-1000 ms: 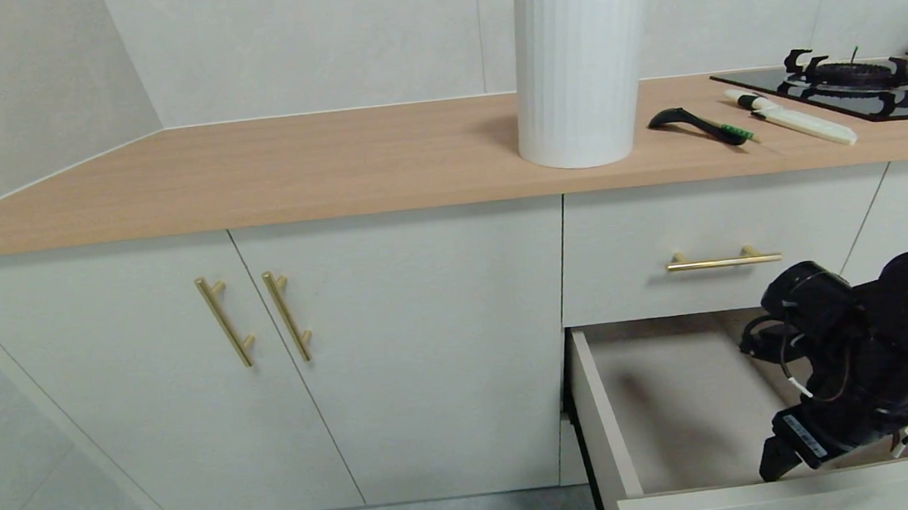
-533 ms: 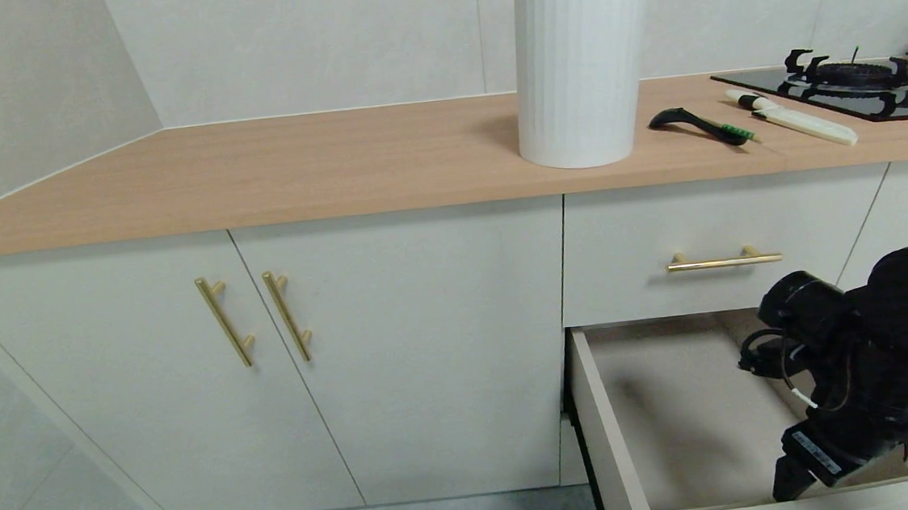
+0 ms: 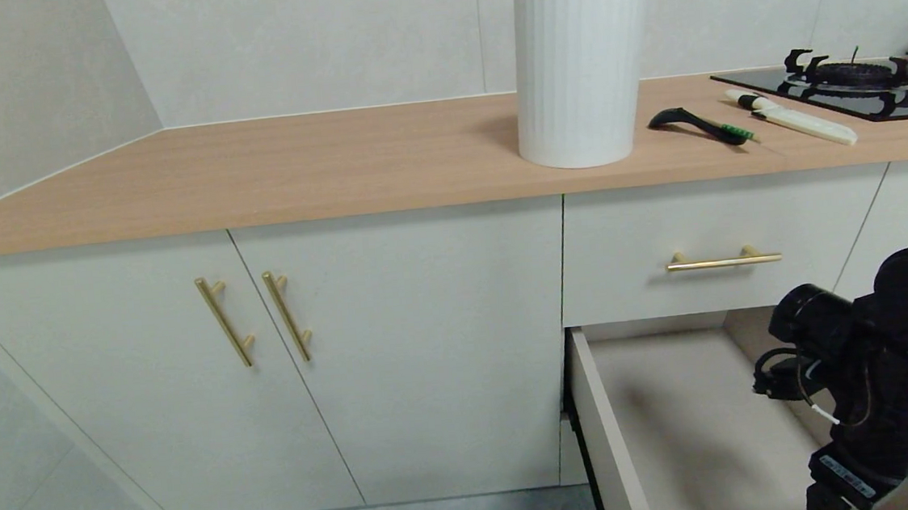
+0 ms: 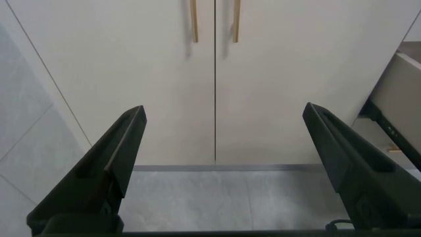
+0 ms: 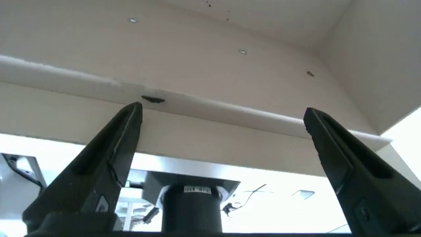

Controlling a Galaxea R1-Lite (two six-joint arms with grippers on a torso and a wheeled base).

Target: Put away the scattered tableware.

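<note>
Kitchen corner, pale tiled walls. Wooden countertop [image 3: 293, 170] ran over pale cabinet doors [image 4: 276, 85] with brass handles. A tall white ribbed container [image 3: 581, 67] stood on the counter, and the stove [image 3: 854, 86] sat at the far right end.

Tableware: a black utensil [image 3: 695, 124] with a green band on its handle lay on the counter just beside the container, on the stove side. A long white piece, seemingly a knife [image 3: 796, 119], lay near it along the stove's front edge. The two were close but apart, and neither was in a gripper.

Storage: the lower drawer [image 3: 609, 429] under the counter's right section was pulled out. The part of its floor that could be seen held no tableware. The drawer above it was closed.

Right gripper [image 5: 222, 113]: low at the open drawer's front, fingers spread wide, clamped on nothing. The drawer's pale panel edge ran across between them.

Left gripper [image 4: 223, 112]: low, facing the cabinet doors and the floor, fingers likewise wide apart with nothing between them.

Judgement: the task was at an early stage. The drawer looked ready to receive, and that was the only step done. Both pieces were yet to be picked up and laid in the drawer, which would then need closing.
</note>
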